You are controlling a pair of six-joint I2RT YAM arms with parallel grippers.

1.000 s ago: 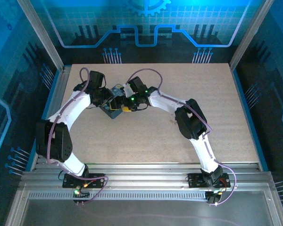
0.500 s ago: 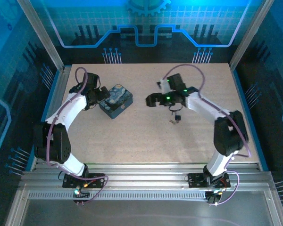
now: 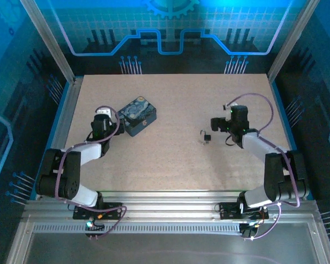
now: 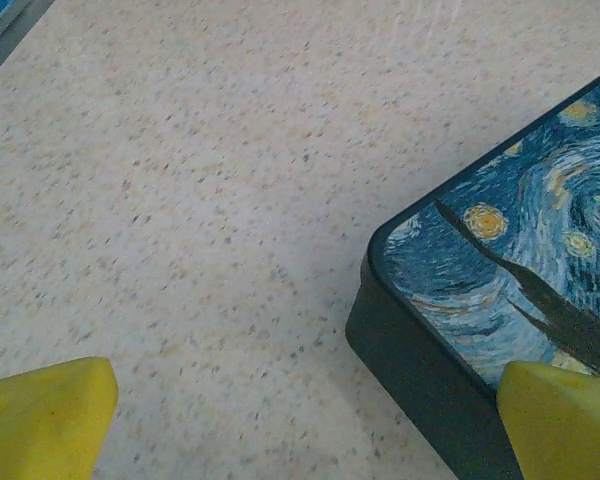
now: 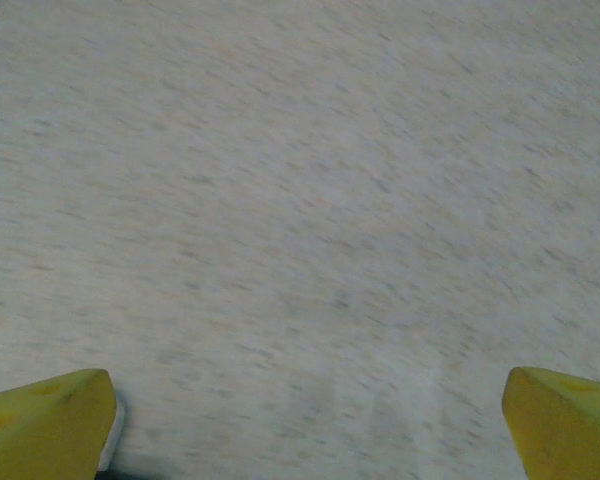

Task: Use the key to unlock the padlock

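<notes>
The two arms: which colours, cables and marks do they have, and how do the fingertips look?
The left arm and the right arm have white links with black joints; a thin purple cable loops along each. A small green light glows near the right wrist. The fingertips are bright yellow wedges.
</notes>
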